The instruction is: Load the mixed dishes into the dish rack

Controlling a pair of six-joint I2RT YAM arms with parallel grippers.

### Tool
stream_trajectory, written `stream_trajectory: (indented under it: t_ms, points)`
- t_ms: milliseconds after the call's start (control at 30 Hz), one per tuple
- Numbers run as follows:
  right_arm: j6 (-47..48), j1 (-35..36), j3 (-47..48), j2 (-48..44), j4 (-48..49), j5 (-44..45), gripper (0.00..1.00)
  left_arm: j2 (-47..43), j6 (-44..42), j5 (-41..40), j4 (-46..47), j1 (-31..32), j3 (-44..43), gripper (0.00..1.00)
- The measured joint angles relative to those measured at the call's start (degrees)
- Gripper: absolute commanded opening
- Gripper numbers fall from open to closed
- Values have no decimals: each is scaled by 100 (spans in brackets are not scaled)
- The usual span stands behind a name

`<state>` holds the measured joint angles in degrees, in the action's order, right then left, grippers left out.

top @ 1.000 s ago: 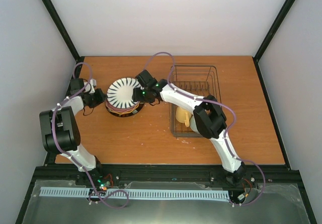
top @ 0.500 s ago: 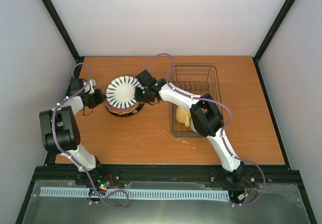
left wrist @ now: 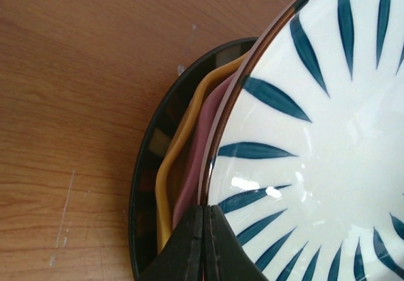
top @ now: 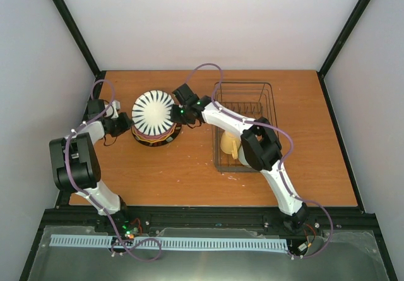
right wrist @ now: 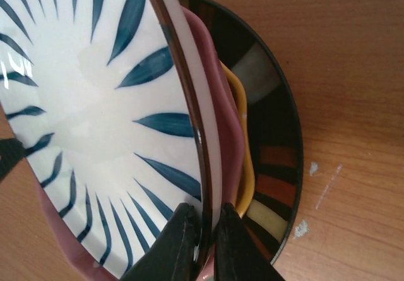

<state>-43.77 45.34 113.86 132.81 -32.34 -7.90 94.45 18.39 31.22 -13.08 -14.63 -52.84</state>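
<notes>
The white plate with dark radial stripes (top: 153, 113) tops a stack on the left half of the table and tilts up. My right gripper (top: 179, 112) is shut on its right rim, with the edge pinched between the jaws (right wrist: 203, 213). Under the striped plate (right wrist: 82, 104) lie a pink plate (right wrist: 225, 129), a mustard wavy-rimmed dish (right wrist: 244, 136) and a dark-rimmed plate (right wrist: 278, 129). My left gripper (left wrist: 204, 210) is shut and empty, its tip against the stack's left edge just below the striped plate (left wrist: 328, 136). A pale yellow mug (top: 229, 145) sits in the dish rack (top: 268, 107).
The dark wire rack stands right of the stack, with my right arm reaching across it. Black frame posts run along the table's left and right edges (top: 93, 98). Bare wood (top: 183, 173) lies in front of the stack.
My right gripper has closed onto the striped plate's rim. The left gripper has stayed shut and in place.
</notes>
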Motion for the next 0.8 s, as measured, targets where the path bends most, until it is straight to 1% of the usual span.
stream_trajectory:
  t_ms: [233,267,400,467,633,700,767,800]
  points:
    - [90,7,-37,-15,98,15,3,2,-9,-4,-31,-9,28,1]
    - [92,7,-37,-15,101,11,3,2,-9,-2,-33,-9,31,2]
    - [90,7,-157,-74,203,2,3,2,-35,0,-39,-9,31,16]
    - [81,7,-354,-168,356,-24,3,2,-42,50,-26,4,28,25]
    - [15,2,-721,-369,647,-131,3,-9,-79,142,13,50,15,35]
    - [-7,-7,-833,-431,785,-195,3,-26,-85,142,17,57,13,41]
    - [-22,-17,-953,-496,933,-262,3,-61,-79,118,17,57,9,43]
    - [-22,-24,-1001,-522,990,-299,3,-72,-87,101,20,57,7,46]
